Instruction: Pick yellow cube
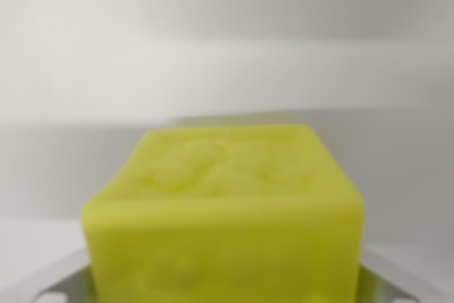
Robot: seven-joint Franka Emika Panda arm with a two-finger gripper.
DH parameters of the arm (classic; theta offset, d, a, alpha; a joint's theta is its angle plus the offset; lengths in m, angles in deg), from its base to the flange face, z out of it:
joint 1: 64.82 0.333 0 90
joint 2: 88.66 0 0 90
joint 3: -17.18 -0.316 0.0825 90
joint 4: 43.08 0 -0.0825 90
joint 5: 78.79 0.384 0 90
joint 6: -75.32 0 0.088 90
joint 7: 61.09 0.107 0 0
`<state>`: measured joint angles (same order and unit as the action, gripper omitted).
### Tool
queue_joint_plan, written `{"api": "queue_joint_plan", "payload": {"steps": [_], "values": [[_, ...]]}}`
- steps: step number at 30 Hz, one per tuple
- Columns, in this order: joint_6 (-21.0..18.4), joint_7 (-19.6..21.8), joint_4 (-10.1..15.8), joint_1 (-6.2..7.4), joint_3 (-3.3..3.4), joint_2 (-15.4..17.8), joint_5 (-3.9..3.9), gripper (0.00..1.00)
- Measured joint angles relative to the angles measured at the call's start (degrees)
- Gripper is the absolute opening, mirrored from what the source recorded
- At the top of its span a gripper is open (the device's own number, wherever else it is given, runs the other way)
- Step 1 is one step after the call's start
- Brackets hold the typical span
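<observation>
Cube: yellow cube [223,211] fills the lower centre of the wrist view, close and blurred, raised relief on its top face. Grey metal parts of the gripper [223,290] show at both bottom corners, flanking it. Can't tell whether the fingers pinch it or just sit beside it. Background plain white-grey, out of focus.

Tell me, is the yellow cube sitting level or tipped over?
Level, as far as the blurred wrist view shows: the yellow cube has its embossed top face up and its front top edge runs nearly horizontal.
</observation>
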<state>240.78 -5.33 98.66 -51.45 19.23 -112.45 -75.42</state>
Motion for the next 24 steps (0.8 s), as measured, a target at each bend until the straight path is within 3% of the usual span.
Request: {"api": "queue_joint_plan", "payload": {"steps": [11,24], "values": [[-3.6,0.9,1.1,-0.27,-0.03,4.7,-1.21,0.0],[-8.1,1.5,2.0,-0.49,-0.06,10.1,-2.09,0.0]]}}
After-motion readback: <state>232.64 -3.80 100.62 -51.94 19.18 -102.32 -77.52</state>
